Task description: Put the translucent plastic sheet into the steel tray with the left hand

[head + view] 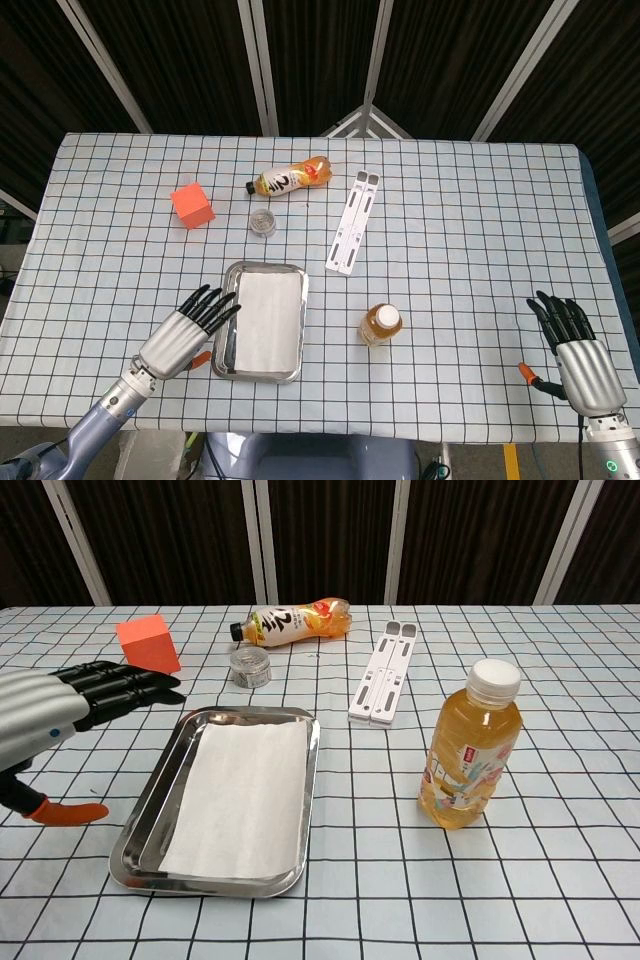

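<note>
Your left robot hand (187, 328) hangs just left of the steel tray (228, 278), fingers spread and straight, holding nothing; in the chest view its dark fingers (120, 688) point toward the tray's far-left corner without touching it. You can see the translucent plastic sheet (267, 320) lying flat inside the steel tray, covering most of the tray floor, with its edges inside the rim on every side that shows. Behind the hand, an orange cube (191, 205) sits on the checked table (470, 220). Further right at the back, a small round jar (263, 221) stands just in front of an orange drink bottle (291, 178) that lies on its side. A white folding stand (352, 221) lies flat beside them, running front to back. Nearer you, right of the tray and apart from it, an upright bottle of amber drink (468, 745) stands with its white cap on. Your right robot hand (575, 345) is held above the far right edge of the table, palm down, fingers apart and empty, well away from everything else.
</note>
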